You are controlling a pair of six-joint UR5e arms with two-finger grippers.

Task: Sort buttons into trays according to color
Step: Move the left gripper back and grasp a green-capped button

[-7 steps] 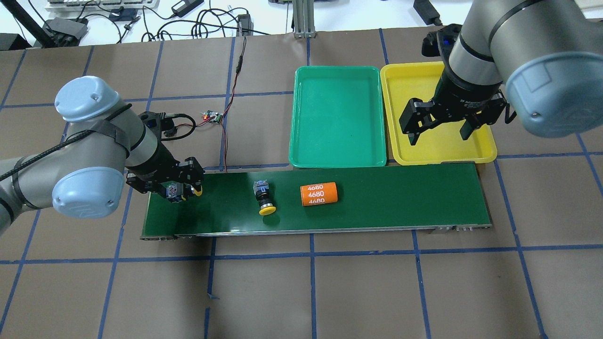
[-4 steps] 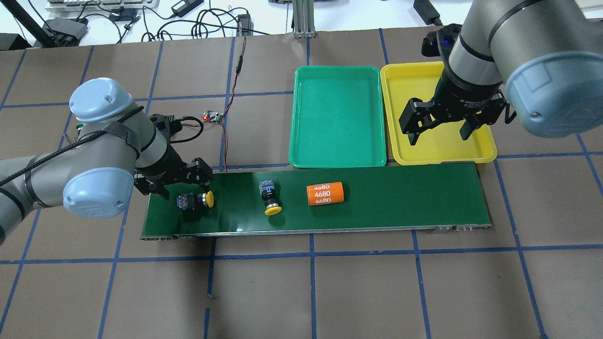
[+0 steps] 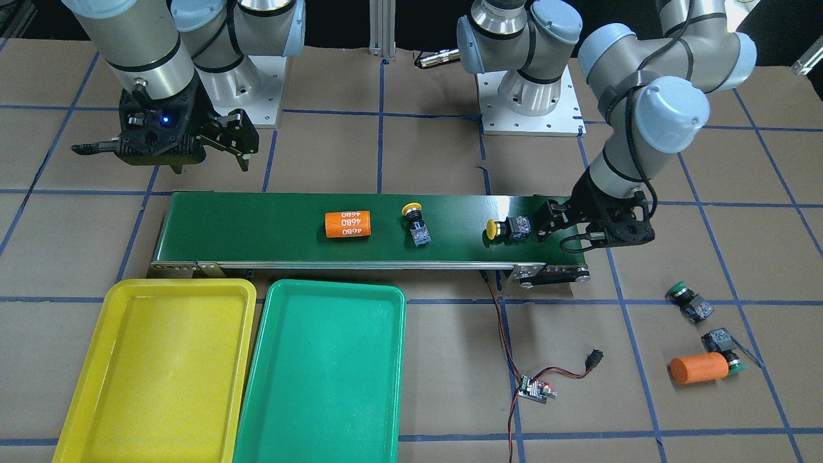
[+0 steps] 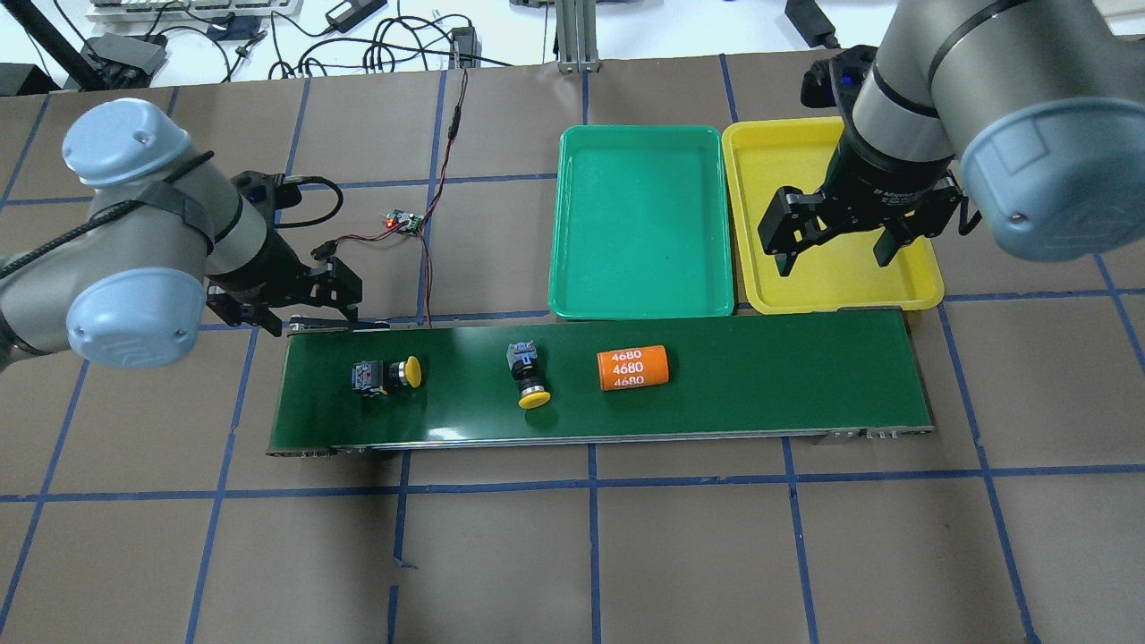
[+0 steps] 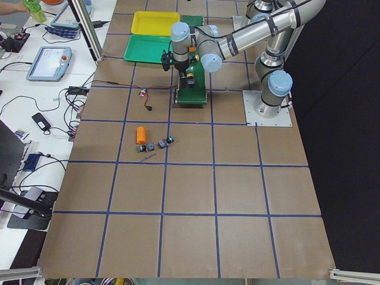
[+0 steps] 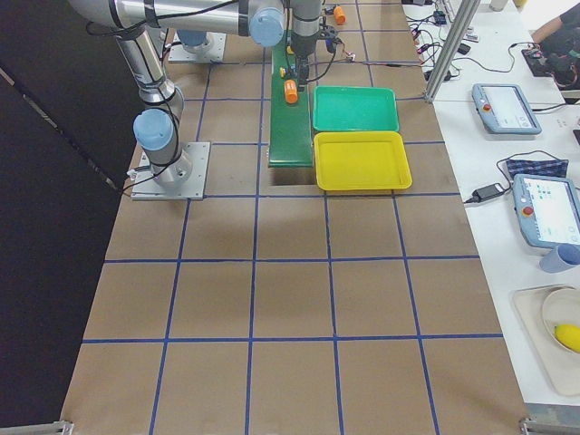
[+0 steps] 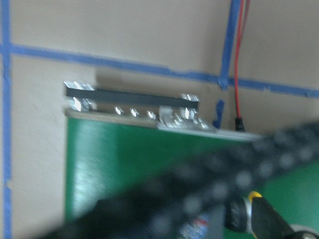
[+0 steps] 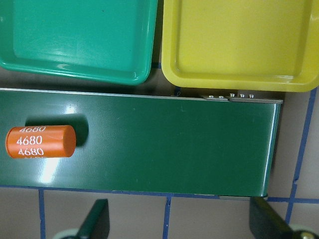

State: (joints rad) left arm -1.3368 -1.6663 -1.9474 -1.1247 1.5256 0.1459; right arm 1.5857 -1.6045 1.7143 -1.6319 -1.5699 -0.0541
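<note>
Progress: nothing sorted yet. Both trays are bare: yellow tray (image 4: 771, 165), green tray (image 4: 640, 224).

- One yellow button (image 4: 386, 373) lies near the left end of the belt (image 4: 769, 385).
- A second yellow button (image 4: 526, 376) lies mid-belt, beside an orange cylinder (image 4: 633, 368).
- Two green buttons (image 3: 688, 302) (image 3: 723, 342) lie on the desk (image 3: 411, 154), well apart from the belt.

The left gripper (image 4: 324, 315) has its jaws apart and empty, just behind the belt's left end. The right gripper (image 4: 834, 259) has its jaws apart and empty, high over the belt.

Remaining: all four buttons.

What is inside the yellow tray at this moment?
Nothing: the front-facing view shows the yellow tray bare inside. From overhead the right gripper hides part of it.
</note>
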